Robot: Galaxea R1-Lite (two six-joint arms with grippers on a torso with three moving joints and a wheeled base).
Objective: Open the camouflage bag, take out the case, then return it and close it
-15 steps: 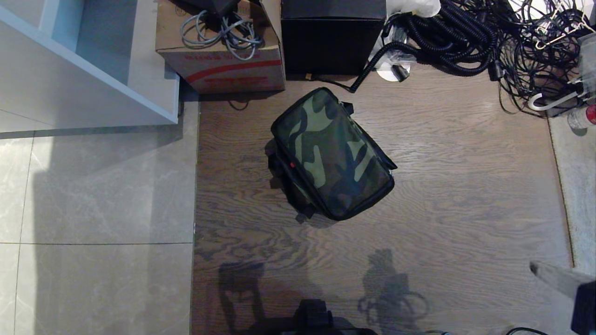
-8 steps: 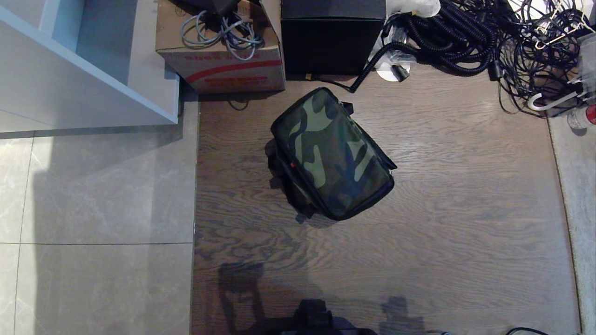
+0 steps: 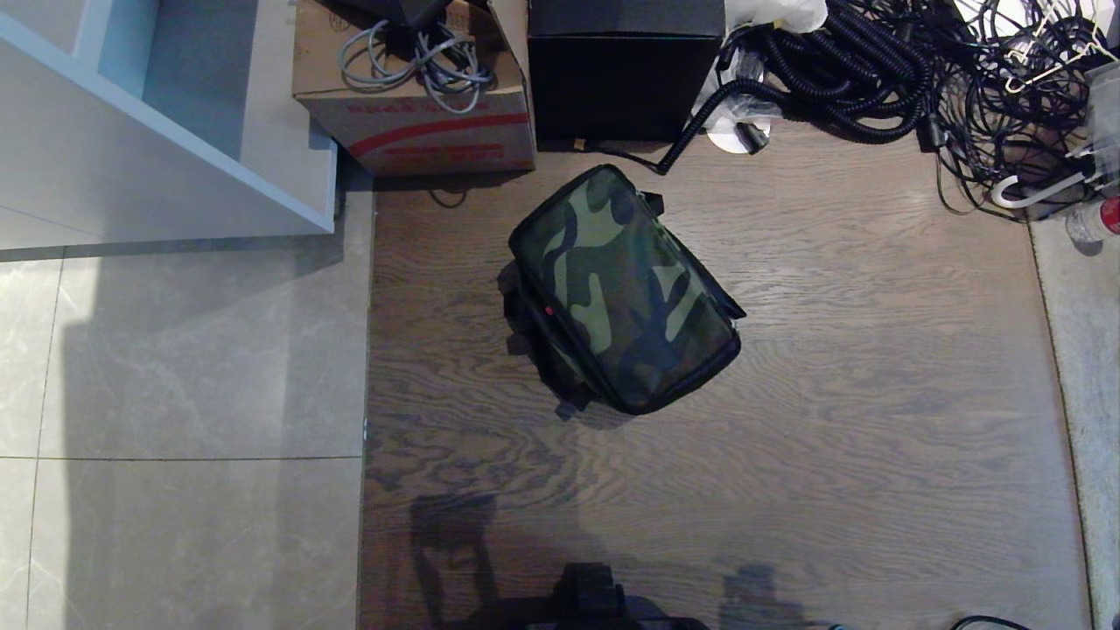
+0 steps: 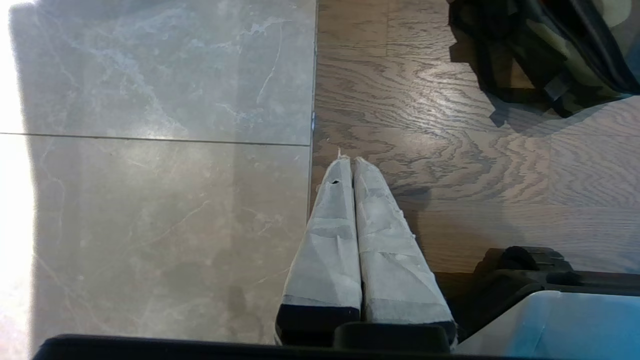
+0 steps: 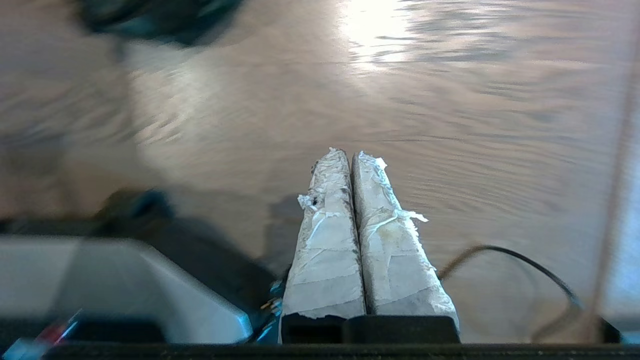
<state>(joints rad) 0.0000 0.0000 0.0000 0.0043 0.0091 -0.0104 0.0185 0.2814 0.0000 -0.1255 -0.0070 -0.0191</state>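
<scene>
The camouflage bag (image 3: 623,289) lies closed on the wooden floor in the middle of the head view, its green camouflage top up and black sides around it; a corner of the camouflage bag (image 4: 540,55) also shows in the left wrist view. The case is hidden. Neither arm appears in the head view. My left gripper (image 4: 348,161) is shut with nothing in it, low over the seam between tile and wood. My right gripper (image 5: 349,154) is shut and empty above bare wooden floor.
A brown cardboard box (image 3: 420,122) with grey cables and a plain black cube box (image 3: 626,74) stand behind the bag. A tangle of black cables (image 3: 919,79) fills the back right. A white shelf unit (image 3: 166,122) stands at the back left. My base (image 3: 595,604) is at the near edge.
The right arm, seen at the head view's lower right corner a second ago, has drawn back out of that view. Its shadow on the floor has shrunk. The bag has not moved.
</scene>
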